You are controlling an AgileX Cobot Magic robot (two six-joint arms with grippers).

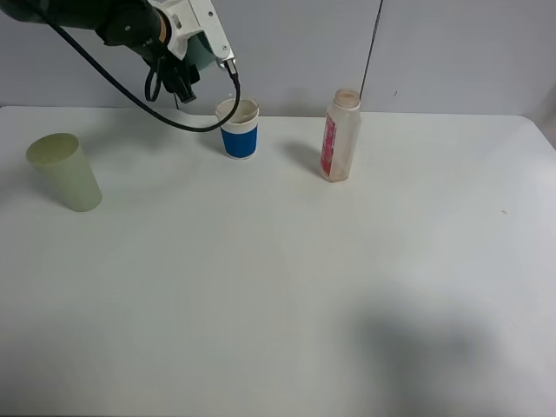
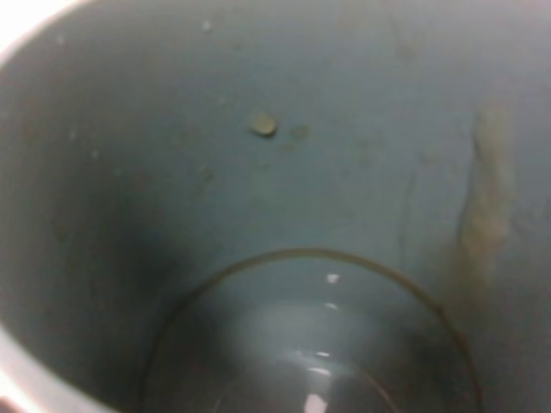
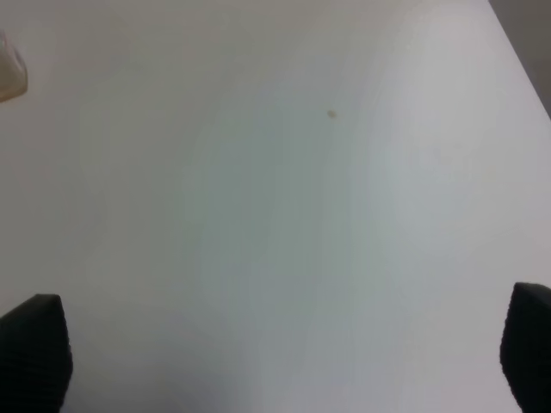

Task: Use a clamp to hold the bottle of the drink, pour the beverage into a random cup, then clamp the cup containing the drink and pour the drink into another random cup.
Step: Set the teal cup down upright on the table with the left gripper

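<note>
Left wrist view is all teal cup (image 2: pixel 258 172) interior, tipped above the blue-banded cup (image 1: pixel 238 129). Our left gripper (image 1: pixel 195 48) is pinching it mid-wall (thin, light, squashy plastic, so gently). Right gripper (image 3: pixel 275 353) is spread wide, empty.

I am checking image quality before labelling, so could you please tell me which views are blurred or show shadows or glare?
Exterior high: sharp; a soft dark shadow on the white table, and the clear plastic bottle with pink-red label casts a faint one leftward. Left wrist: blurred close-up inside the teal-green plastic cup, small glints at its bottom. Right wrist: soft, featureless table, black claw tips at the corners.
</note>
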